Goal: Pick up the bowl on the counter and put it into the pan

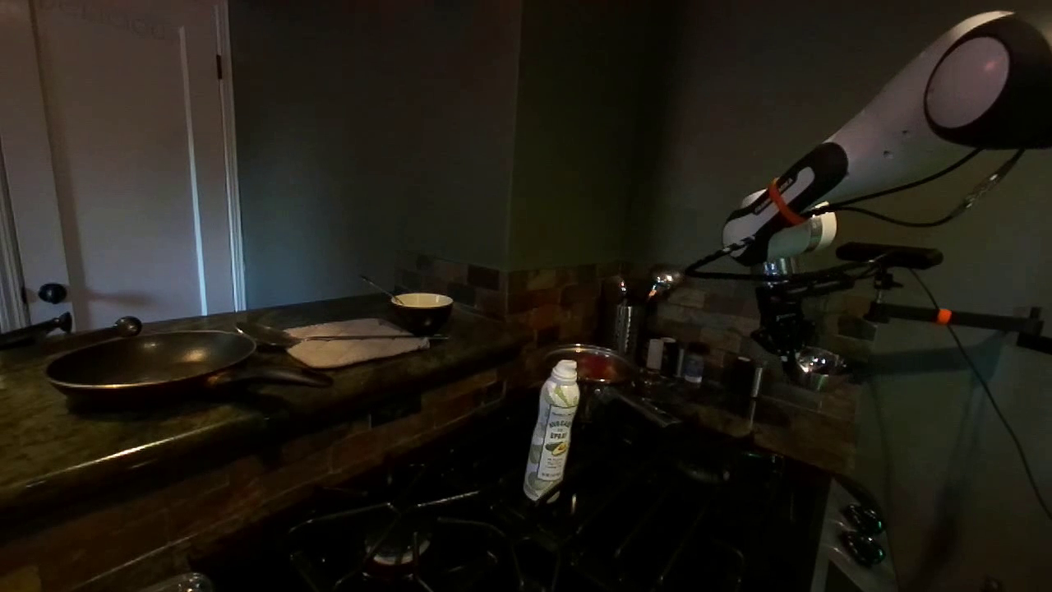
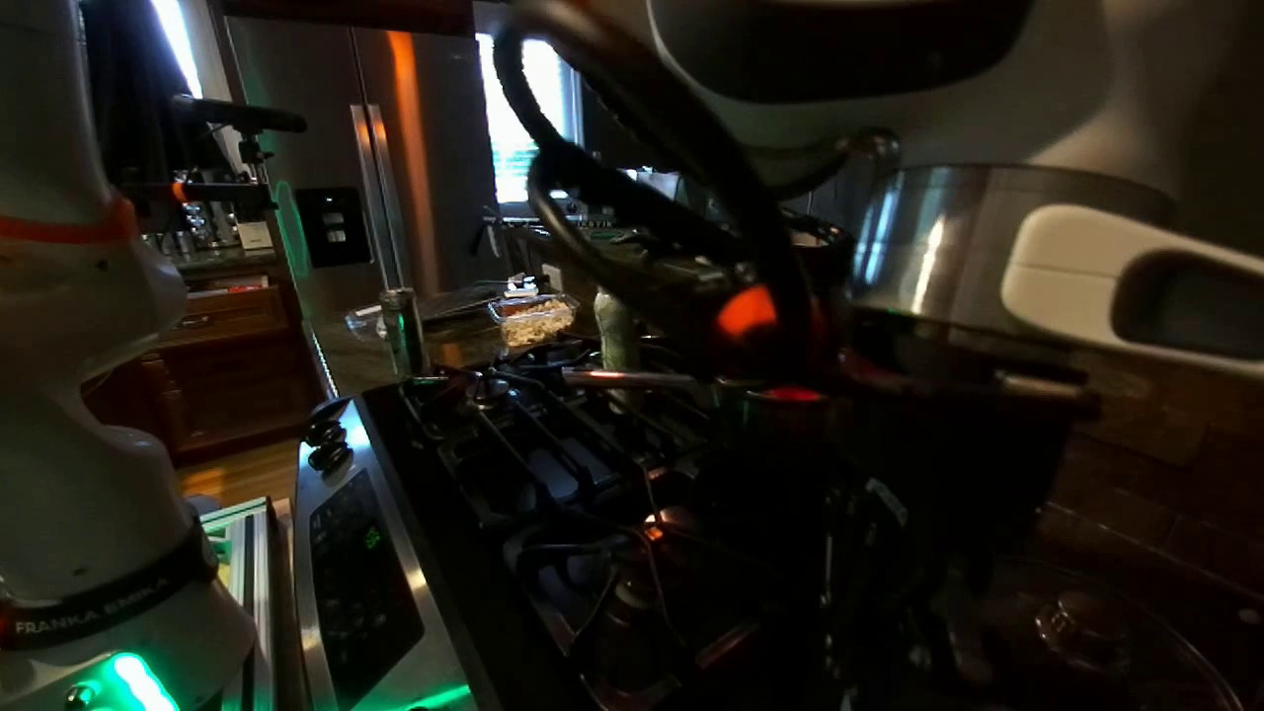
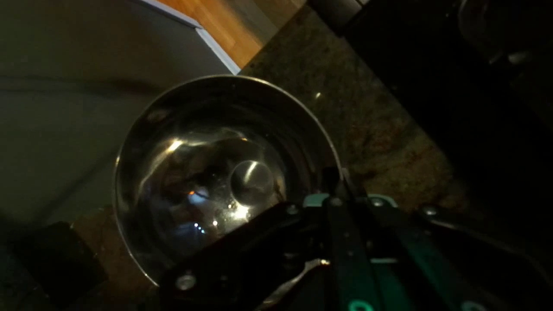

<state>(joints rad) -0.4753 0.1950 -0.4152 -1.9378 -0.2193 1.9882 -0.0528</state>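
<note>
The small shiny steel bowl (image 3: pixel 220 172) fills the left and middle of the wrist view. My gripper (image 3: pixel 339 177) is shut on its rim, with one finger inside the wall and one outside. In an exterior view the bowl (image 1: pixel 819 367) hangs in the air at the right, just below my gripper (image 1: pixel 793 362), above the counter beside the stove. The pan (image 1: pixel 152 362) is a dark frying pan on the raised counter at the far left of that view, its handle pointing right. The bowl and the pan do not show in the exterior view partly blocked by the arm.
A white spray can (image 1: pixel 551 436) stands upright on the stove (image 1: pixel 657 510). A long-handled pot (image 1: pixel 588 362), a steel utensil cup (image 1: pixel 627 329) and several small jars (image 1: pixel 693 366) stand behind it. A cloth (image 1: pixel 357 344), a ladle and a white-lined bowl (image 1: pixel 422 312) sit right of the pan.
</note>
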